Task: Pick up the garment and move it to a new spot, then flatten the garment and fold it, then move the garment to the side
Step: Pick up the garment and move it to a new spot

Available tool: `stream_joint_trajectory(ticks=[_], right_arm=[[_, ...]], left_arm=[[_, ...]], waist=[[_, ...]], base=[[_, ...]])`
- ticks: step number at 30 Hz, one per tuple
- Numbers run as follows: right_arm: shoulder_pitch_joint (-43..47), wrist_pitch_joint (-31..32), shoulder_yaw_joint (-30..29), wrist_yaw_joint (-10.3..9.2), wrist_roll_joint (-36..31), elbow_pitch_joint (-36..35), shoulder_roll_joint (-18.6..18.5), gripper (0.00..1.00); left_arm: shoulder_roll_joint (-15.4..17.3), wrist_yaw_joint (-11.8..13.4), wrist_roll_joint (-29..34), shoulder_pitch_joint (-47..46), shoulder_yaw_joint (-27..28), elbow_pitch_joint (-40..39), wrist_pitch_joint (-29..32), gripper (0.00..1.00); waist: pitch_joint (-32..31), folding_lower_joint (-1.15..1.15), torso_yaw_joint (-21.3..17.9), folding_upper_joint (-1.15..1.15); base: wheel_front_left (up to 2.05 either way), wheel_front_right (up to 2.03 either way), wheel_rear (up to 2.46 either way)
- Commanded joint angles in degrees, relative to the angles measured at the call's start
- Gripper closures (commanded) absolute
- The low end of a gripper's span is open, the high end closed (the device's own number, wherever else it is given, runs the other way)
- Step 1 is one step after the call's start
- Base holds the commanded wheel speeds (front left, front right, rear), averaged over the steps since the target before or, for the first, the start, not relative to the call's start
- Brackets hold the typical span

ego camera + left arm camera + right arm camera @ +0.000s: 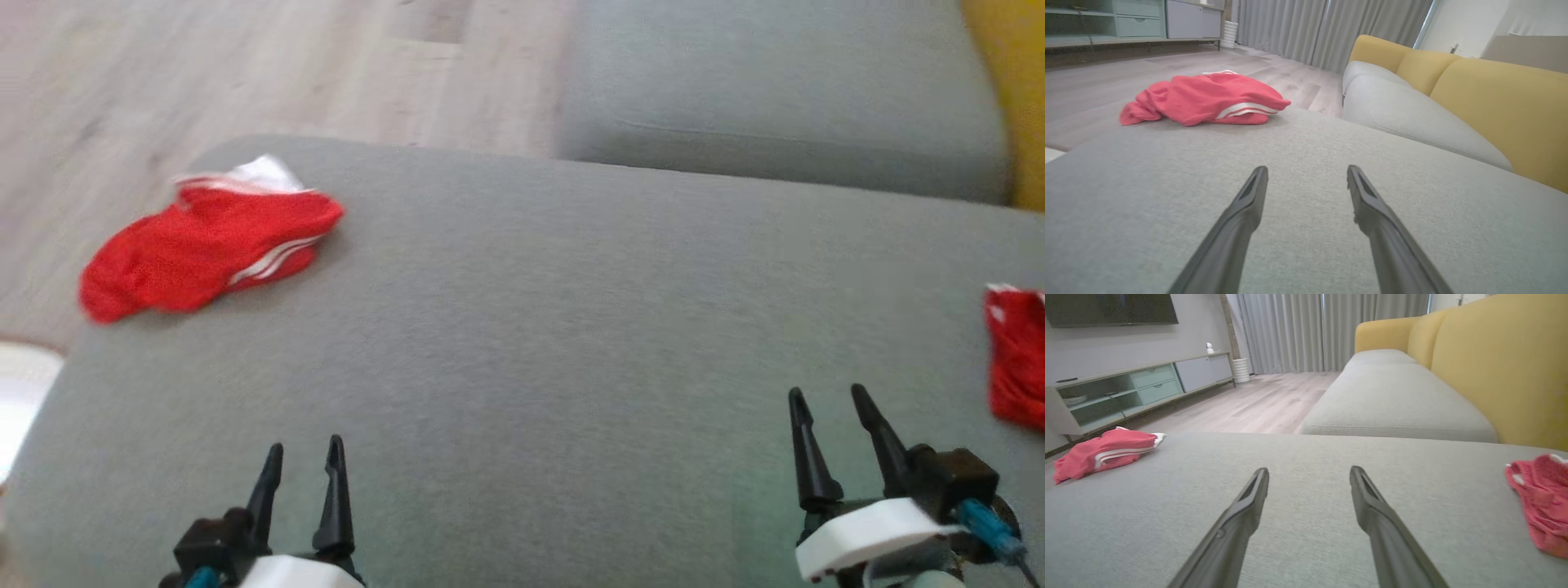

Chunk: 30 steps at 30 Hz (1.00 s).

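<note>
A red garment (204, 245) with white stripes lies crumpled at the far left corner of the grey sofa cushion (522, 327); it also appears as the red garment (1204, 100) in the left wrist view and the red garment (1102, 451) in the right wrist view. A second red garment (1016, 359) lies at the cushion's right edge, partly cut off, and is seen as the red garment (1541, 504). My left gripper (304, 453) hangs open over the near left of the cushion, holding nothing. My right gripper (829, 400) is open at the near right, a little left of the second garment.
Beyond the cushion is wooden floor (245, 73) and another grey seat cushion (775, 90) with a yellow backrest (1494, 367) on the right. A low cabinet (1135, 388) and curtains (1298, 330) stand at the far side of the room.
</note>
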Motion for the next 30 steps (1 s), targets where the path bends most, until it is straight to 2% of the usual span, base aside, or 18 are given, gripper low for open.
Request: stream_joint_trajectory(ticks=[1, 4, 5, 8, 19, 23, 25, 27, 30], right_arm=[[-2.3, -0.7, 1.8, 0.37, 0.5, -2.1, -0.3, 0.0], [-2.8, -1.0, 2.7, 0.37, 1.0, -1.8, -0.3, 0.0], [-3.2, -1.2, 3.3, 0.37, 1.3, -1.5, -0.3, 0.0], [-3.9, -1.2, 4.5, 0.37, 1.3, -1.3, -0.3, 0.0], [-8.0, -0.2, 8.9, 0.37, 0.2, -0.6, -0.3, 0.0], [-8.2, -0.3, 9.2, 0.37, 0.3, -0.6, -0.3, 0.0], [-8.0, -0.3, 9.0, 0.37, 0.4, -0.8, -0.3, 0.0], [-7.8, -0.3, 8.7, 0.37, 0.4, -1.0, -0.3, 0.0], [-7.0, 0.2, 7.5, 0.37, -0.1, -2.3, -0.3, 0.0]], left_arm=[[1.1, 0.4, 0.6, -3.4, 2.2, -2.2, 0.0, 0.0], [1.8, 0.7, 0.6, -3.4, 2.6, -3.1, 0.1, 0.0], [2.2, 0.9, 0.6, -3.3, 2.8, -3.6, 0.2, 0.0], [2.5, 1.1, 0.4, -2.9, 3.1, -4.4, 0.2, 0.0], [2.1, 2.6, -0.1, 0.0, 5.2, -7.6, -1.1, 0.0], [2.1, 2.5, -0.3, 0.3, 5.4, -7.9, -1.2, 0.0], [2.1, 1.5, -1.6, -0.3, 5.9, -8.2, -0.9, 0.0], [2.8, 1.1, -1.9, -1.1, 6.4, -8.4, -0.6, 0.0], [6.4, 0.2, -1.6, -4.8, 8.1, -9.2, 0.9, 0.0]], waist=[[0.0, 0.0, 5.7, 0.0], [-0.1, 0.0, 10.0, 0.0], [-0.2, 0.0, 12.5, 0.0], [0.2, 0.0, 15.2, 0.0], [2.6, 0.0, 17.0, 0.0], [2.6, 0.0, 17.1, 0.0], [2.6, 0.0, 17.3, 0.0], [2.7, 0.0, 17.3, 0.0], [3.1, 0.0, 17.0, 0.0]], base=[[0.0, 0.0, 0.0], [0.0, 0.0, 0.0], [0.0, 0.0, 0.0], [0.0, 0.0, 0.0], [0.0, 0.0, 0.0], [0.0, 0.0, 0.0], [0.0, 0.0, 0.0], [0.0, 0.0, 0.0], [0.0, 0.0, 0.0]])
